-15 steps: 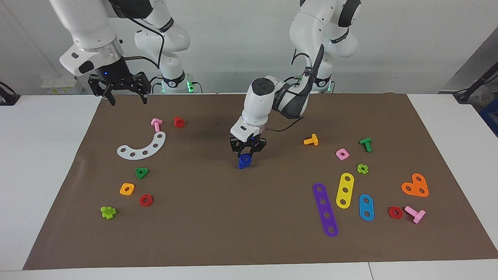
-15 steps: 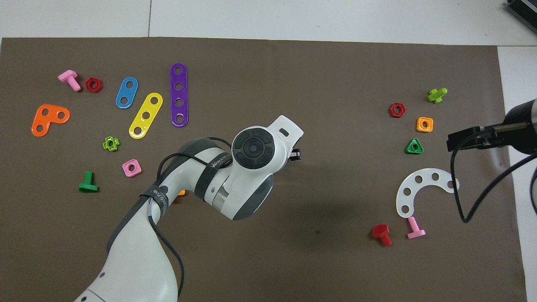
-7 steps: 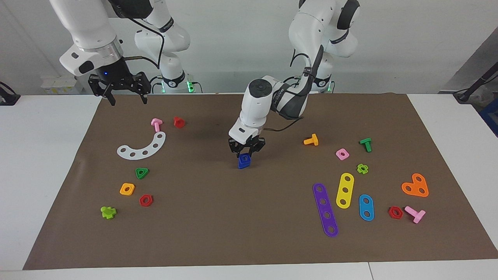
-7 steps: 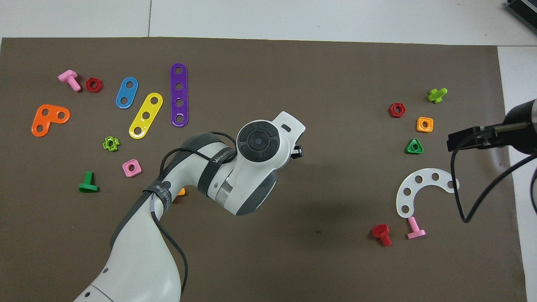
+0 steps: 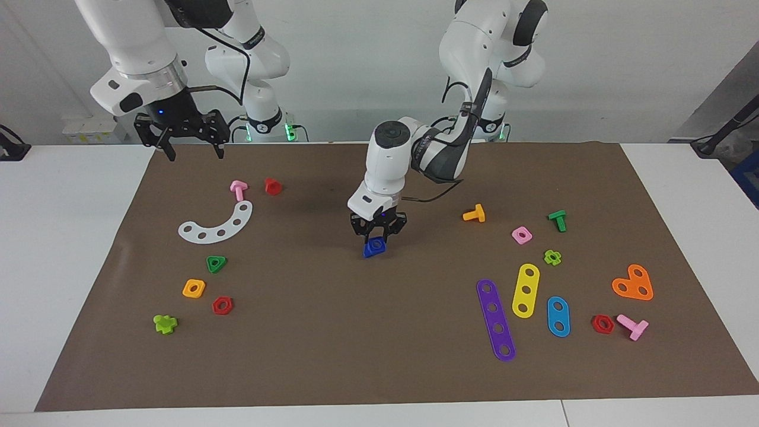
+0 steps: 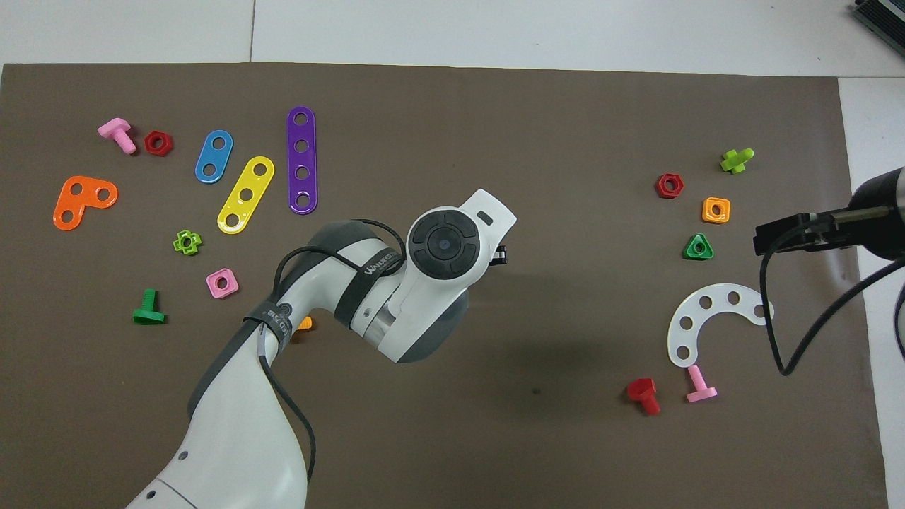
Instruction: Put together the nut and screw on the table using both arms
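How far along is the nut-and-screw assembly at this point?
Done: the dark-blue nut sits on the screw mid-mat. In hand: the left gripper is shut on the nut. The right gripper waits open over the mat's edge. Left: whether it is fully tightened can't be judged.

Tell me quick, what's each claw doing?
Left claw: closed on the blue nut, mid-mat.
Right claw: open, empty, waiting above the mat's edge.
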Tool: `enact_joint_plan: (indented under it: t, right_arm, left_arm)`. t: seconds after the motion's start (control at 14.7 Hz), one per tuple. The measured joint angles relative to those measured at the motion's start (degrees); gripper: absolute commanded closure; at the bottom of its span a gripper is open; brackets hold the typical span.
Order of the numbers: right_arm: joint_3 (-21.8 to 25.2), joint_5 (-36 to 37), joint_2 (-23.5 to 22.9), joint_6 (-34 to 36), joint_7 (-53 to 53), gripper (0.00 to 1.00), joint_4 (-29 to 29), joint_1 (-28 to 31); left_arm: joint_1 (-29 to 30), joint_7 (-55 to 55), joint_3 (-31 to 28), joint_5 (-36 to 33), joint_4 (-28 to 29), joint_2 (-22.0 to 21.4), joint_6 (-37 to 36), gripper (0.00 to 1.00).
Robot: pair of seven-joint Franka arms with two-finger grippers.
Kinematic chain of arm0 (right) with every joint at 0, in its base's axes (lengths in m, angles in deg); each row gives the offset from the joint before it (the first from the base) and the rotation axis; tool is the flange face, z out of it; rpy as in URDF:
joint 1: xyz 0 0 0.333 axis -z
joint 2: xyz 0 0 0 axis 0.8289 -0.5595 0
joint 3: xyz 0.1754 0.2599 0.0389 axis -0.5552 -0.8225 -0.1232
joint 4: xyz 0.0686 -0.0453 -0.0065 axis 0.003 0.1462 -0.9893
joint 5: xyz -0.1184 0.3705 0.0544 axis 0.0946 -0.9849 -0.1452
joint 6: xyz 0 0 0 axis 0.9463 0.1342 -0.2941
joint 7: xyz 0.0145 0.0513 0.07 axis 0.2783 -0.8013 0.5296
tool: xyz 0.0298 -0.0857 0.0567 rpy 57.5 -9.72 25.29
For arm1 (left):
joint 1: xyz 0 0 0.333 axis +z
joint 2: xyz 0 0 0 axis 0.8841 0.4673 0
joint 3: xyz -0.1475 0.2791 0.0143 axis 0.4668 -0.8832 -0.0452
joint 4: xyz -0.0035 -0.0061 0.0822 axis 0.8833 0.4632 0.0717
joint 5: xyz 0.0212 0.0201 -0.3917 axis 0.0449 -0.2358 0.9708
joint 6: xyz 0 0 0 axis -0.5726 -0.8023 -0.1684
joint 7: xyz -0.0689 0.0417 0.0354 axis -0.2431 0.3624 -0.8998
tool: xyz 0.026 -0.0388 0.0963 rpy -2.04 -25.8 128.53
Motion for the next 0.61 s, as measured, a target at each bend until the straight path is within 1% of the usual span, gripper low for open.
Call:
enact_joint_plan:
  t: [0.27,0.61]
  right_arm:
    - [0.00,0.00,0.00,0.00,0.00,0.00,0.00,0.00]
    - [0.02,0.00,0.00,0.00,0.00,0.00,0.01,0.01]
  left_arm:
    - [-0.69,0.00,-0.02,-1.29,0.65,0.18,3.49,0.90]
    - [-0.73,-0.07,-0.13,-1.69,0.88,0.19,3.94,0.90]
